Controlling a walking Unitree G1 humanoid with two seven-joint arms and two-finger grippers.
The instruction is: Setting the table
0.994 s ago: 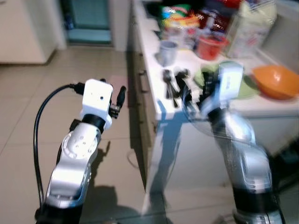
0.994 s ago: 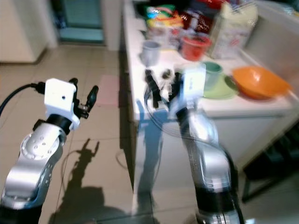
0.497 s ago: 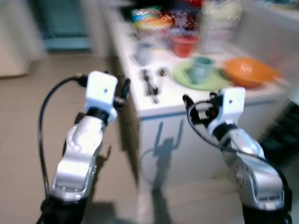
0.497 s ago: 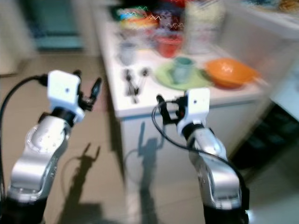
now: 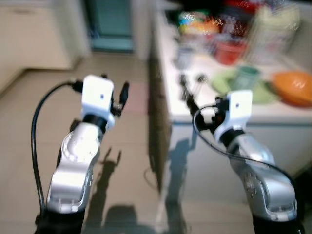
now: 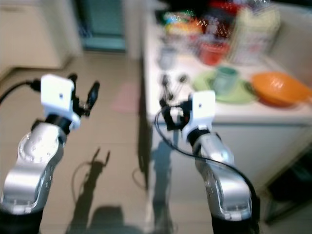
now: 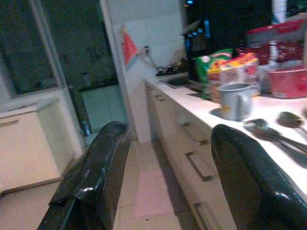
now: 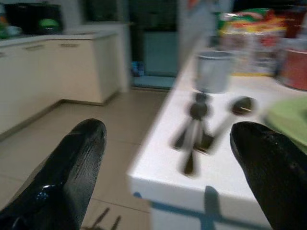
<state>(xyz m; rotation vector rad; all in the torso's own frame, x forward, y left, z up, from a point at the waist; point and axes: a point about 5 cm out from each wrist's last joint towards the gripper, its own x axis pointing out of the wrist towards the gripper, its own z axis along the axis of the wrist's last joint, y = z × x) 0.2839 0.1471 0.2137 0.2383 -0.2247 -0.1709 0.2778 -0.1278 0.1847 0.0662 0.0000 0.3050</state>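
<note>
Motion blur smears the dark utensils (image 8: 199,129) and the packets (image 5: 202,23) on the counter (image 5: 222,105).

Cup (image 6: 225,79) on plate (image 6: 204,84), spoons (image 6: 171,85) left

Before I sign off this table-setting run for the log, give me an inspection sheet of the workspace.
Surface: white countertop, crowded, its corner toward the robot.
Job's things: dark spoons near the counter edge; grey mug behind them; green cup on a green plate; orange bowl.
Clutter: red bowl and colourful snack bags at the back.
Grippers: left pincer open, over the floor beside the counter; right pincer open, before the counter corner; neither holds anything.
Cables: a black cable loops at each wrist.
Surroundings: tiled floor, cream cabinets; images blurred.
</note>
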